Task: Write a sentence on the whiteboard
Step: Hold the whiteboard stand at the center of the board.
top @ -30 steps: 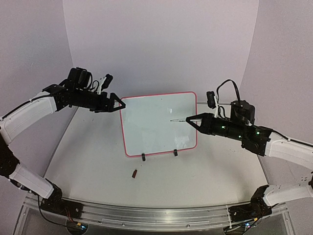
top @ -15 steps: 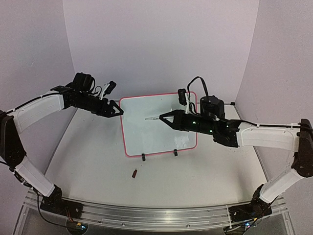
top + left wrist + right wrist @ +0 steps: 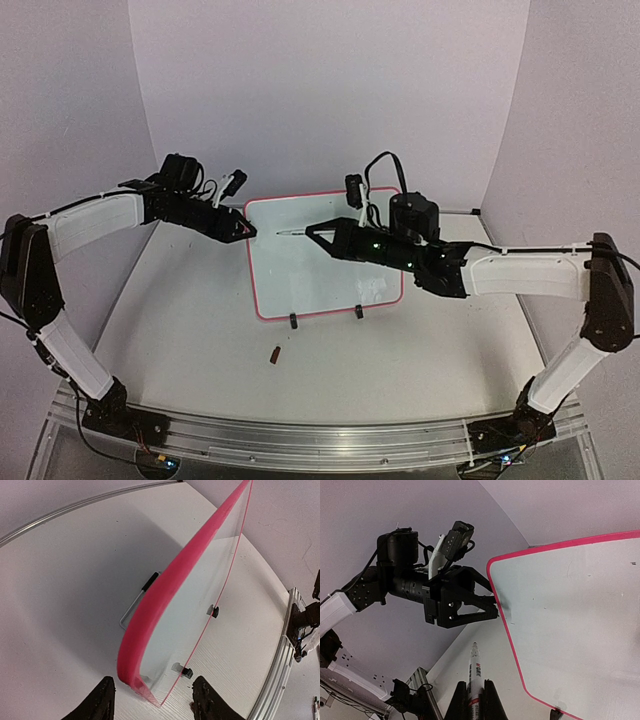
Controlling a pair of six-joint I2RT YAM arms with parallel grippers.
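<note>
The whiteboard (image 3: 330, 270), white with a pink frame, stands tilted on two black clip feet (image 3: 293, 321). The sentence is out of view: the board's face shows plain white. My left gripper (image 3: 249, 231) is at the board's upper left corner. In the left wrist view its jaws (image 3: 153, 679) stand either side of the pink frame (image 3: 165, 585), open, with a gap on each side. My right gripper (image 3: 312, 232) is shut on a white marker (image 3: 474, 665). The marker's tip (image 3: 281, 233) points left in front of the board's upper left area, towards the left gripper (image 3: 495, 607).
A small dark red-brown piece (image 3: 275, 353) lies on the table in front of the board. A wire stand (image 3: 132, 611) props the board from behind. A metal rail (image 3: 300, 442) runs along the near edge. Flat pale walls enclose the back and sides.
The right arm has swept left across the board with the marker, from its right side to its upper left. The left gripper has moved slightly down at the board's corner and its jaws have narrowed.
</note>
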